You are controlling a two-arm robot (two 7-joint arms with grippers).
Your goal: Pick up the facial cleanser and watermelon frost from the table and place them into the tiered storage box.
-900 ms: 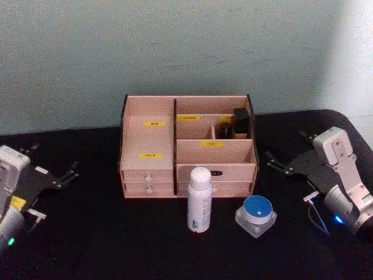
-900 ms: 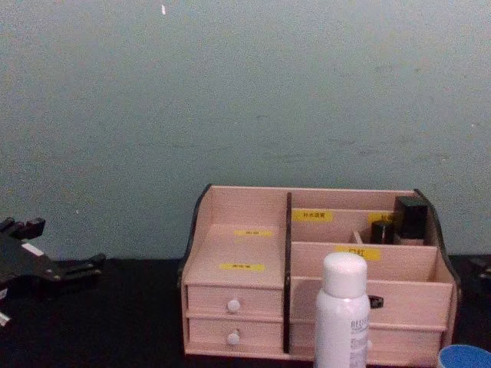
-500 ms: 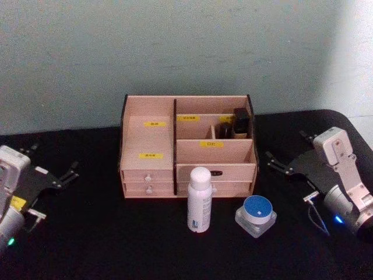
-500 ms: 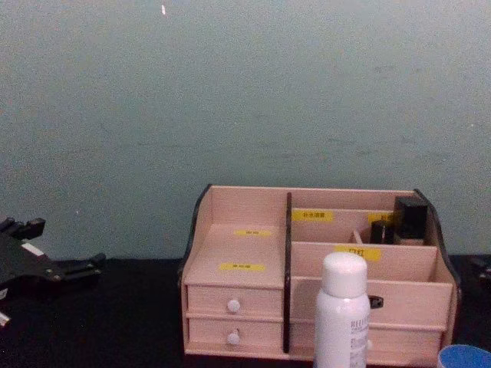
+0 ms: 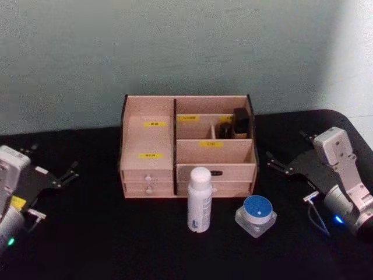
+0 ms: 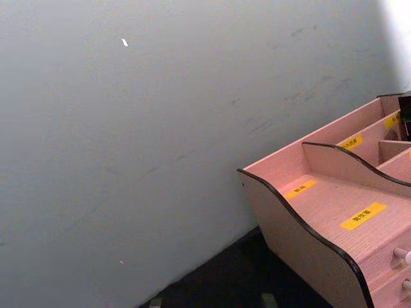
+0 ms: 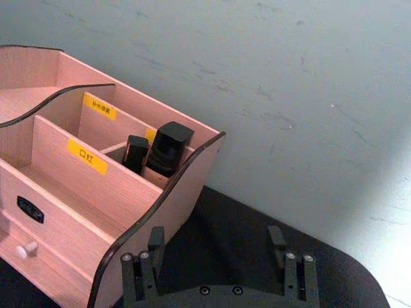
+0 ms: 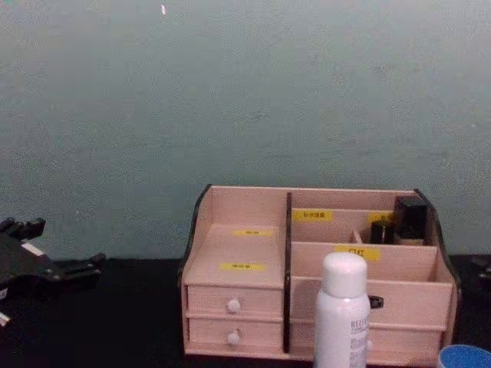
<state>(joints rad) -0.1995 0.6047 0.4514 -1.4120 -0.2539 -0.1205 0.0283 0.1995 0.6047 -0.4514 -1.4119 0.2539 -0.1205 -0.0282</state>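
Facial cleanser (image 5: pixel 199 199) and watermelon frost (image 5: pixel 256 214) stood at 6 and 5 o'clock of the tiered storage box (image 5: pixel 150 137), with open tabletop (image 5: pixel 105 233) around them. Left hand (image 5: pixel 53 157) at 9 o'clock and right hand (image 5: pixel 285 146) at 3 o'clock lay well apart from them, fingers spread.

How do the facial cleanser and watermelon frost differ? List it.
The facial cleanser is tall and slim; the watermelon frost is squat and wide. The facial cleanser is white with a rounded cap; the watermelon frost is clear, faceted, blue-lidded. Both stand upright on the table before the tiered storage box.
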